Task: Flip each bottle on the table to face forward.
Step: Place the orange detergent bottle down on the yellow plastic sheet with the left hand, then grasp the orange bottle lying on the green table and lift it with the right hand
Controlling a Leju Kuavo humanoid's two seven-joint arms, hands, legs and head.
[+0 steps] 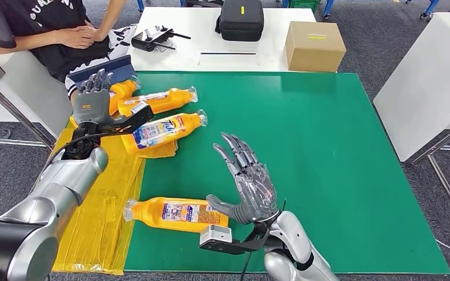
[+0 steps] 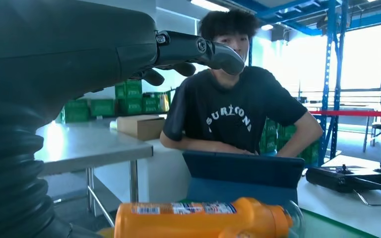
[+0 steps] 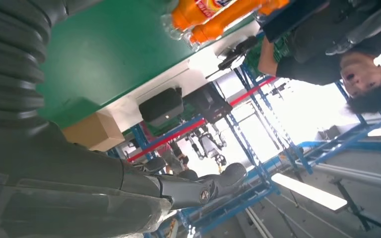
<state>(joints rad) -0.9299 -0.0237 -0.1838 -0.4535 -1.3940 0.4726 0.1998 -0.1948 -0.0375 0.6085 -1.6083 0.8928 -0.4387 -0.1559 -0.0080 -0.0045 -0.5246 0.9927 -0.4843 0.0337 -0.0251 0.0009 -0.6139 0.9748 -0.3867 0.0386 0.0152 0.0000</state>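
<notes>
Head view: my right hand is splayed, holding nothing, thumb high above the near bottle, prob lined up to roll it. Left hand also loose, above the far-left bottles.

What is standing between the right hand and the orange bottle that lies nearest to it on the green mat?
Nothing visible. The right hand is open well above the nearest orange bottle, its thumb toward the bottle's base end. Green mat and the edge of the yellow sheet lie under the bottle; the other bottles lie farther away, near the left hand.
</notes>
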